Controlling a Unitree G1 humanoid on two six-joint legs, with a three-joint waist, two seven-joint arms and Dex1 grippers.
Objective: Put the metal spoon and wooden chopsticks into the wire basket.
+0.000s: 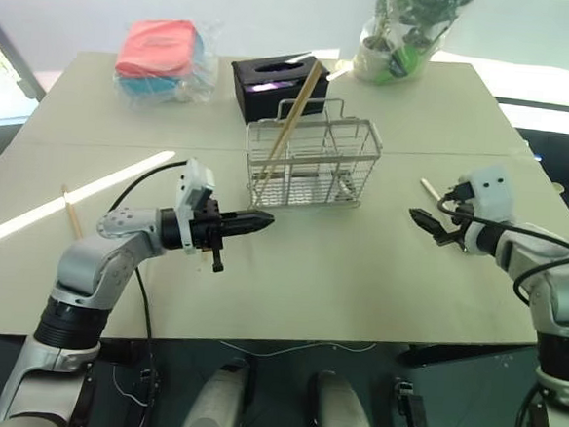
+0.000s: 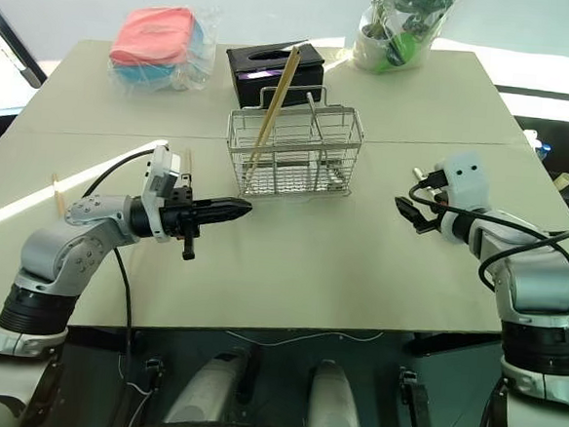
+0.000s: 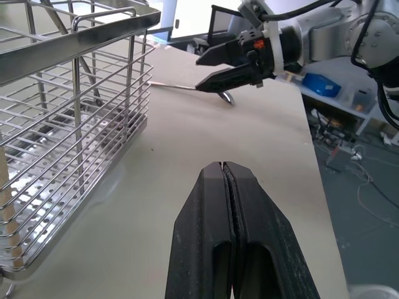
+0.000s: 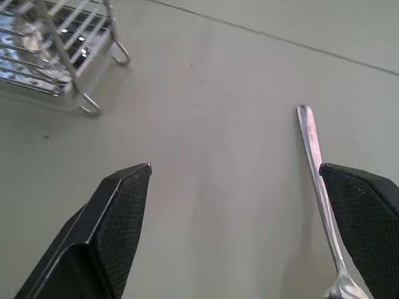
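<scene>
The metal spoon (image 4: 318, 187) lies flat on the bench (image 1: 358, 277) near its right edge, handle pointing toward the wire basket (image 1: 312, 162). The right claw (image 4: 249, 230), spread wide, hangs above it, nearer than the left claw (image 1: 254, 223), pressed together.

no readable text, label, brand, number or sign shows on anything in these views.
</scene>
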